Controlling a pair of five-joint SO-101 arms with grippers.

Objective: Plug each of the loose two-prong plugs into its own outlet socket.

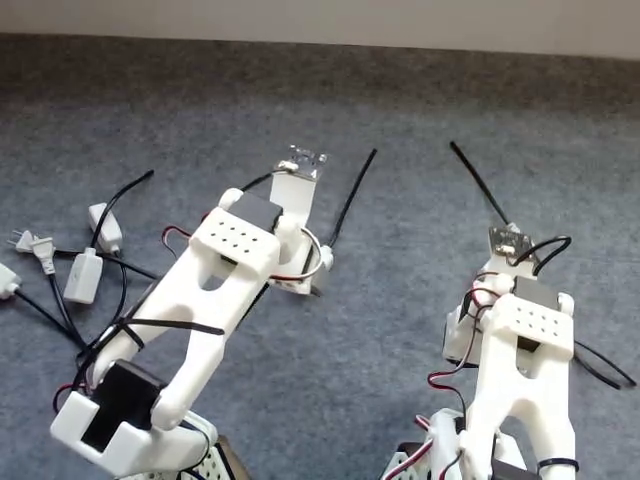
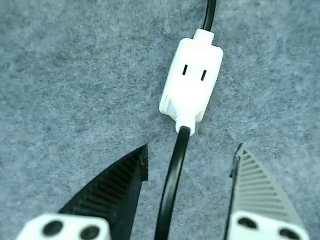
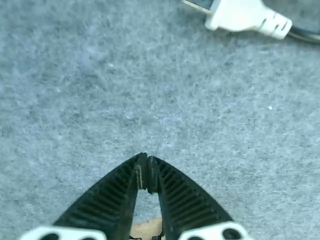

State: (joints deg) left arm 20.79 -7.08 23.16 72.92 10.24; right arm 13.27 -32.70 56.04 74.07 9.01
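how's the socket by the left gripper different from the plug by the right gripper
The socket is blocky with two slots in its face; the plug is slimmer, with a metal prong showing. The socket lies just ahead of the open left gripper, its black cord between the fingers; the plug lies farther from the shut right gripper. Both are white, on grey carpet.

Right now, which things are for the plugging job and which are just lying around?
For the job:
white outlet socket
its black cord
white two-prong plug
second socket
second plug
left gripper, open
right gripper, shut

Just lying about:
grey carpet underneath
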